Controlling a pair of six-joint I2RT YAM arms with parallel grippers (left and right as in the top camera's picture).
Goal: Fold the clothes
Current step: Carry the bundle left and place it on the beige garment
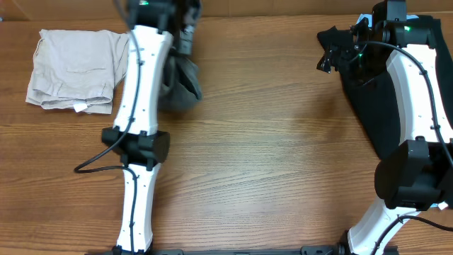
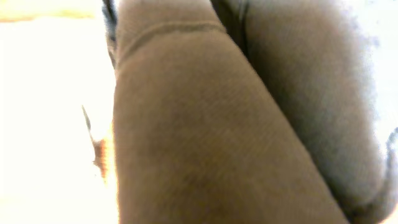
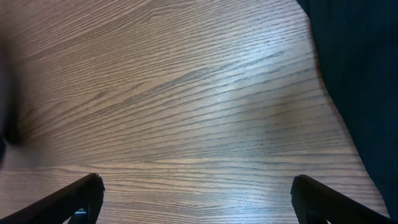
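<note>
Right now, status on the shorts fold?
Left pincer buried in bunched grey shorts, jaws hidden. Right pincer open over table, beside black garment. Beige shorts folded, far left.

The wood-grain tabletop (image 1: 269, 163) carried folded beige shorts (image 1: 74, 69). Bunched grey shorts (image 1: 185, 85) hung from the left pincer near the beige shorts, to their right. A black garment (image 1: 364, 106) lay well apart from them, further right.
</note>
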